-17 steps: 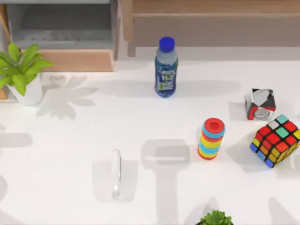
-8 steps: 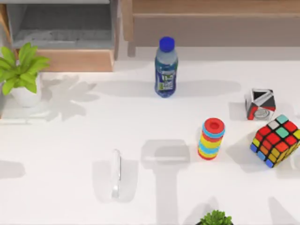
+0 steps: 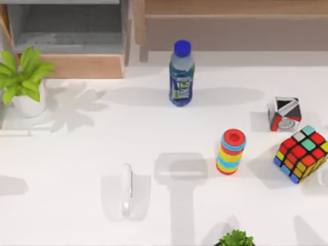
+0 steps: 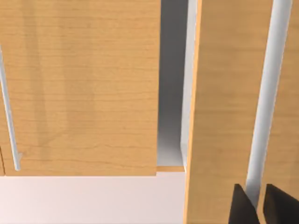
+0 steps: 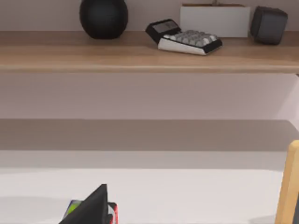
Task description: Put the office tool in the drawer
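The office tool point(image 3: 126, 189), a slim pale bar, lies lengthwise on the white table left of centre, near the front edge. The drawer point(image 3: 82, 65) stands pulled out at the back left, its grey inside bare behind the tan front panel. Part of my left gripper point(image 4: 260, 205) shows dark in the left wrist view, close before tan wood panels and a pale upright bar point(image 4: 271, 93). A dark piece of my right gripper point(image 5: 88, 210) shows low in the right wrist view, facing the long shelf point(image 5: 140, 51). Neither gripper is near the tool.
A blue bottle point(image 3: 181, 74) stands at the back centre. A stack of coloured rings point(image 3: 231, 151), a colourful cube point(image 3: 301, 154) and a black-white-red cube point(image 3: 285, 114) sit at the right. A potted plant point(image 3: 23, 82) stands before the drawer's left end, and another plant point(image 3: 236, 239) at the front edge.
The left plant's leaves and shadow shifted slightly. A shadow at the table's left edge slid toward the front. The office tool and the other objects stayed put.
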Tool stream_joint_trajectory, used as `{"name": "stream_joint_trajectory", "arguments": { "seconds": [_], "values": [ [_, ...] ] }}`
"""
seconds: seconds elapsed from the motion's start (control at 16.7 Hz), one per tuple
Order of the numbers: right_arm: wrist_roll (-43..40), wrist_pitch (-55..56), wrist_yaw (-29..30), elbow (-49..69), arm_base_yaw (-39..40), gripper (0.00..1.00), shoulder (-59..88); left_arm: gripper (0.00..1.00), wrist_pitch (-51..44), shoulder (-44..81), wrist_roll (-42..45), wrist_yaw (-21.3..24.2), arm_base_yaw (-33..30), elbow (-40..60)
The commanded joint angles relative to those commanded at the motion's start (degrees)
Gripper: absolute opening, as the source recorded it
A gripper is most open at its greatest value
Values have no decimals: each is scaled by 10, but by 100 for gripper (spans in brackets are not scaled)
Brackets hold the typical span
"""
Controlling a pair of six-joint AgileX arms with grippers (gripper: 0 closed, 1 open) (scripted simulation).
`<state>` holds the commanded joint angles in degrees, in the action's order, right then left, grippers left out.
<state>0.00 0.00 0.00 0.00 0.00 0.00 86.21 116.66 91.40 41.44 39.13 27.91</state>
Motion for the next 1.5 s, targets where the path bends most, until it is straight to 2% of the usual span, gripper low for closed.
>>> {"name": "stream_joint_trajectory", "arguments": {
  "seconds": [0.48, 1.08, 1.5],
  "values": [
    [0, 0, 0, 0, 0, 100, 0, 98, 0, 0, 0, 0, 0, 0],
    [0, 0, 0, 0, 0, 100, 0, 100, 1, -1, 0, 1, 1, -1],
    [0, 0, 0, 0, 0, 100, 0, 100, 21, -13, 2, 28, 28, -34]
  ]
}}
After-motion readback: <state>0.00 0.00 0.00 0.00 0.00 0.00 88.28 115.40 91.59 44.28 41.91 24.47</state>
